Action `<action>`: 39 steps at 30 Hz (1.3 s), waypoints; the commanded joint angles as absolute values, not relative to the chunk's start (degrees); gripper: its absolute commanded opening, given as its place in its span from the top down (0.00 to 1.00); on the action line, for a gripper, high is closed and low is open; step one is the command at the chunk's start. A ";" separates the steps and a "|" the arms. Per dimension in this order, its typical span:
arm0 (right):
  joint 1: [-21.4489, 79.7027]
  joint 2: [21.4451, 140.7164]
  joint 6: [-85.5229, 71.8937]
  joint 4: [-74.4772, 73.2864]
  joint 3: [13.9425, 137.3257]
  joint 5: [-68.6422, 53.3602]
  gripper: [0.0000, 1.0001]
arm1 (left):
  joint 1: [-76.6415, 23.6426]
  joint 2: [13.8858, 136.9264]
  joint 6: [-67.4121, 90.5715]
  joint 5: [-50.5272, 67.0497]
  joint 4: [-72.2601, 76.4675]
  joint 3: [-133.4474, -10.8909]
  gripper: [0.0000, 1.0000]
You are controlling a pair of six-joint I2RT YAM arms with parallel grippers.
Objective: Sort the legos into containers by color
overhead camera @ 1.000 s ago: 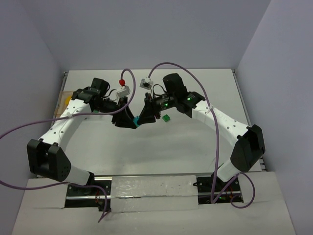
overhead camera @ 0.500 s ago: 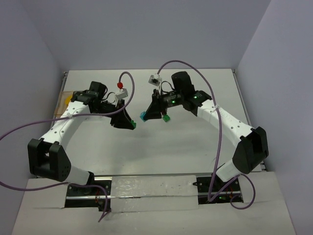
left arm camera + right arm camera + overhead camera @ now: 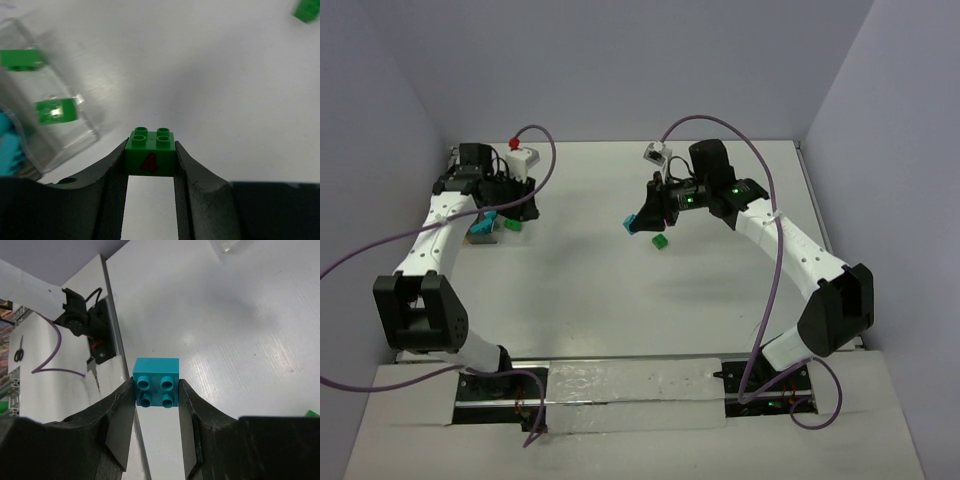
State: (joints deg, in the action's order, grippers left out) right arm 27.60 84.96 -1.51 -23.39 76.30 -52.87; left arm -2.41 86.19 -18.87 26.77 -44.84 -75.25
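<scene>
1. Table (image 3: 620, 300): white, filling the middle of the overhead view.
2. Clear tray (image 3: 75, 131): upper left of the left wrist view, with two green bricks (image 3: 56, 111) showing inside it.
3. Left gripper (image 3: 150, 162): closed onto a green 2x2 brick (image 3: 150, 142) marked with a red "4", held just right of the tray.
4. Right gripper (image 3: 155, 400): clamped on a teal 2x2 brick (image 3: 156, 380), held above the table at centre of the overhead view.
5. Loose green brick (image 3: 660, 241): on the table just below the right gripper.
6. Judgement: the left drop needs the brick fully over the tray wall and lowered before opening, or it may catch the rim.
</scene>
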 commanded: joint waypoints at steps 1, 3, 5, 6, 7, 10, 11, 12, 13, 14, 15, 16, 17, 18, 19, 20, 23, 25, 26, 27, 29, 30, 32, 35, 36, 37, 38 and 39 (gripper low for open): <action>27.77 85.63 1.42 -26.18 79.14 -49.95 1.00 | 2.09 90.49 -15.26 12.14 -39.46 -81.10 0.88; 27.77 86.04 1.32 -26.36 79.28 -49.66 1.00 | 2.89 92.77 -14.95 10.31 -38.59 -82.42 0.86; 27.69 86.39 1.23 -26.89 79.37 -49.48 1.00 | 3.33 94.72 -15.20 8.55 -39.01 -84.94 0.87; 27.77 86.40 1.32 -26.98 79.37 -49.57 1.00 | 3.77 96.63 -15.21 7.50 -39.28 -86.45 0.86; 27.77 86.40 1.32 -26.98 79.37 -49.57 1.00 | 3.78 97.54 -15.21 7.30 -39.29 -86.48 0.86; 27.75 86.46 1.32 -27.05 79.52 -49.46 1.00 | 3.95 100.25 -15.54 8.18 -39.46 -88.66 0.85; 27.77 86.42 1.26 -27.07 79.60 -49.42 1.00 | 3.96 101.06 -15.62 8.44 -39.71 -89.52 0.85; 27.77 86.52 1.23 -27.07 79.63 -49.33 1.00 | 3.96 101.61 -15.52 8.52 -39.87 -90.06 0.84; 27.77 86.63 1.18 -27.13 79.68 -49.25 1.00 | 3.96 102.16 -15.41 8.58 -39.90 -90.34 0.83; 27.77 86.71 1.14 -27.11 79.77 -49.11 1.00 | 3.96 103.02 -15.33 8.51 -39.90 -90.65 0.82; 27.77 86.75 1.14 -27.12 79.80 -49.04 1.00 | 3.96 103.76 -15.24 8.33 -39.90 -90.79 0.82; 27.77 86.80 1.14 -27.16 79.80 -48.99 1.00 | 4.01 104.24 -15.15 8.21 -39.85 -90.84 0.80; 27.77 86.94 1.09 -27.21 79.86 -48.90 1.00 | 3.99 104.94 -15.01 8.07 -39.66 -90.83 0.78; 27.77 87.05 1.02 -27.25 79.93 -48.75 1.00 | 3.96 105.56 -14.82 8.00 -39.43 -90.83 0.76; 27.77 87.17 0.97 -27.32 80.03 -48.61 1.00 | 3.96 105.98 -14.68 7.97 -39.24 -90.88 0.73; 27.77 87.38 1.01 -27.53 80.18 -48.60 1.00 | 3.96 106.28 -14.65 7.93 -39.07 -90.88 0.69; 27.71 87.48 1.06 -27.60 80.33 -48.57 1.00 | 3.96 107.38 -14.76 8.43 -39.42 -91.37 0.62; 27.77 87.63 1.05 -27.60 80.34 -48.70 1.00 | 3.96 107.84 -14.77 8.34 -39.63 -91.58 0.58; 27.77 87.72 1.05 -27.59 80.51 -48.87 1.00 | 3.96 107.83 -14.77 8.08 -39.46 -91.49 0.56; 27.77 87.89 0.88 -27.51 80.60 -48.87 1.00 | 3.96 107.57 -14.86 8.00 -39.28 -91.40 0.52; 27.77 88.16 0.79 -27.68 81.04 -48.95 1.00 | 3.96 107.13 -14.94 8.00 -38.76 -91.32 0.42; 27.77 88.25 0.79 -27.60 81.13 -48.96 1.00 | 3.96 106.78 -14.95 8.05 -38.70 -91.43 0.32; 27.77 88.42 0.70 -27.69 81.39 -49.13 1.00 | 3.96 106.17 -15.03 9.50 -39.20 -92.11 0.11; 27.77 88.45 0.59 -27.83 81.62 -49.63 1.00 | 4.04 102.70 -15.29 16.61 -39.99 -92.93 0.01; 27.77 88.35 0.61 -27.84 81.65 -50.01 1.00 | 4.04 100.67 -15.18 19.80 -40.47 -93.32 0.01; 27.77 88.21 0.62 -27.79 81.65 -50.52 1.00 | 4.04 98.35 -15.14 23.41 -41.20 -93.78 0.01; 27.77 88.11 0.57 -27.59 81.56 -50.98 1.00 | 4.04 96.59 -14.67 28.59 -41.61 -93.86 0.01; 27.77 88.00 0.39 -27.25 81.41 -51.91 1.00 | 4.01 94.45 -14.21 34.01 -41.99 -93.64 0.01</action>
State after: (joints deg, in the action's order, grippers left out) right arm 27.60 88.44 0.31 -27.85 78.83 -49.23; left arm 3.97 105.66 -15.31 15.35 -41.08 -89.89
